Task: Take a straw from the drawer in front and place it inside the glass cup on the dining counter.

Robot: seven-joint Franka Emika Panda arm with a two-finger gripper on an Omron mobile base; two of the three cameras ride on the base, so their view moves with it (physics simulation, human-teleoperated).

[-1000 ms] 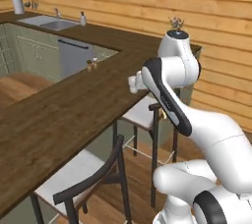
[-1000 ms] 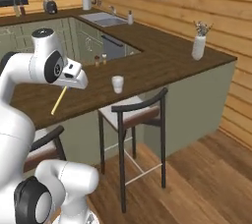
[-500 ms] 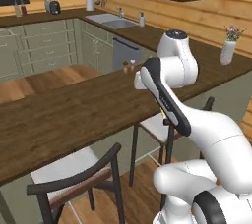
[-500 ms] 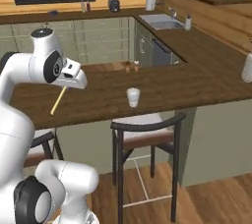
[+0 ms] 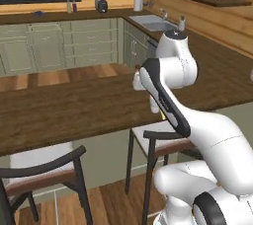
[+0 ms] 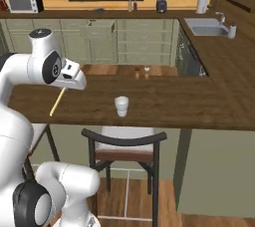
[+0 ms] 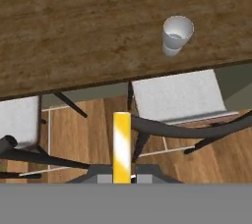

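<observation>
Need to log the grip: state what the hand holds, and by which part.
The hand is shut on the straw, gripping it at one end; the rest of its length sticks out free beyond the fingers.

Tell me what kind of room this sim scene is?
A home kitchen with a dining bar, rendered. Cues: the sink set in a worktop over sage-green cabinets, a microwave, and bar chairs tucked under the long wood dining counter.

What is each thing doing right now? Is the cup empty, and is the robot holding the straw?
straw: held, hanging slanted.
end effector: shut on the straw.
glass cup: upright on the dining counter, empty.
drawer: pulled open.
</observation>
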